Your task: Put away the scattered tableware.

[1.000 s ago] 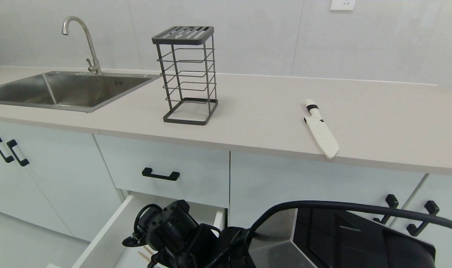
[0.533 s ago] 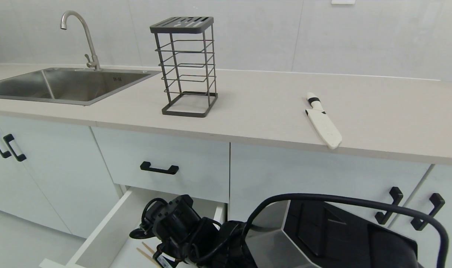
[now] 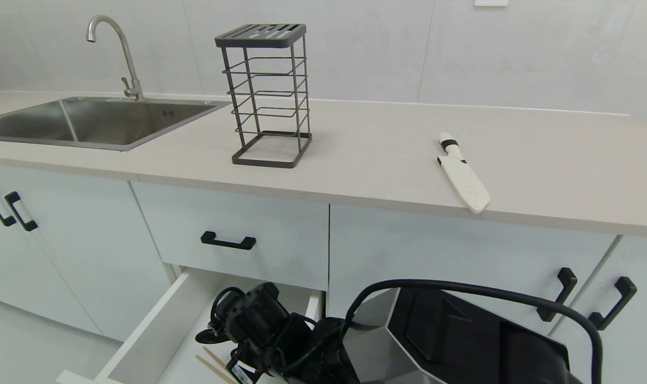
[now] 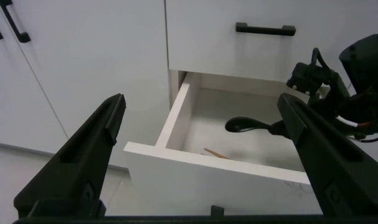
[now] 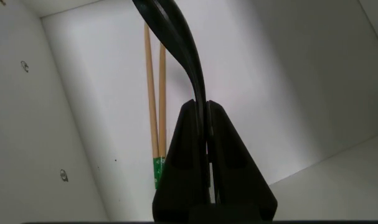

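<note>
while the right gripper (image 5: 204,112) pinches the spoon (image 5: 176,31) over the drawer (image 3: 153,330), lower it beside the chopsticks (image 5: 152,93) before releasing; left gripper (image 4: 201,121) hangs spread.

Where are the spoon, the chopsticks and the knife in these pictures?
Spoon (image 5: 192,62), right wrist view, on its black handle.
Chopsticks (image 5: 150,93), right wrist view, on the shaft of one stick in the drawer.
Knife (image 3: 464,184), head view, on the white blade end, on the counter.
</note>
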{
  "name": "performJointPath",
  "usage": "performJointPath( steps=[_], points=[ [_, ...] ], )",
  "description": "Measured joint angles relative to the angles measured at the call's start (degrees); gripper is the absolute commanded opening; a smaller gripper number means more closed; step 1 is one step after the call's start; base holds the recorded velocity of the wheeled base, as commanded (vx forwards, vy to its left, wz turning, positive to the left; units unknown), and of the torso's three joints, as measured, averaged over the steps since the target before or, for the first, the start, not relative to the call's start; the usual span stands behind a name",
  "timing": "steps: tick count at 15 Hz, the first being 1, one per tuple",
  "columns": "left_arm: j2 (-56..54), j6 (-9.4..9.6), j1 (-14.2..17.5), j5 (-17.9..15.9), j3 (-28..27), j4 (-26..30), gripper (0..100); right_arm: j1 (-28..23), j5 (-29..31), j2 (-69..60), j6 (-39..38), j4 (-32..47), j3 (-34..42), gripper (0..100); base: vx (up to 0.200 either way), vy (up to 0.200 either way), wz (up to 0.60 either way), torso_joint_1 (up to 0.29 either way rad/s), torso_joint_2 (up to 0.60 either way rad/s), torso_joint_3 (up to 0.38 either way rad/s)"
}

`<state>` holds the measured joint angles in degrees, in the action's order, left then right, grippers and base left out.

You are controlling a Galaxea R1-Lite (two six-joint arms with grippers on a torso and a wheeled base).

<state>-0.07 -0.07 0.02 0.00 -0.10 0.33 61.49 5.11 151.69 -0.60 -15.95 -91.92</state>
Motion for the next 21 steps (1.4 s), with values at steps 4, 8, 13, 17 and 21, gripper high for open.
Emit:
performJointPath(
  steps=[4, 8, 13, 17, 21],
  points=[
    [0.0, 0.0, 0.0, 0.0, 0.0, 0.0, 100, -0.1, 3.6, 0.4, 0.0, 0.4, -0.2, 100, 0.0, 0.0, 0.0, 0.0, 0.0, 0.0],
    [0.0, 0.0, 0.0, 0.0, 0.0, 0.0, 100, -0.2, 5.1, -0.1, 0.0, 0.4, -0.2, 100, 0.0, 0.0, 0.0, 0.0, 0.0, 0.0],
    [0.0, 0.0, 0.0, 0.0, 0.0, 0.0, 100, -0.3, 7.2, -3.6, 0.0, 0.4, 0.0, 100, 0.0, 0.0, 0.0, 0.0, 0.0, 0.0],
    [0.0, 0.0, 0.0, 0.0, 0.0, 0.0, 100, 0.4, 7.2, -8.0, 0.0, 0.4, 1.4, 100, 0.0, 0.0, 0.0, 0.0, 0.0, 0.0],
    [0.0, 0.0, 0.0, 0.0, 0.0, 0.0, 100, 6.7, 2.8, -12.7, -1.8, 0.3, 4.2, 100, 0.0, 0.0, 0.0, 0.0, 0.0, 0.0]
  ],
)
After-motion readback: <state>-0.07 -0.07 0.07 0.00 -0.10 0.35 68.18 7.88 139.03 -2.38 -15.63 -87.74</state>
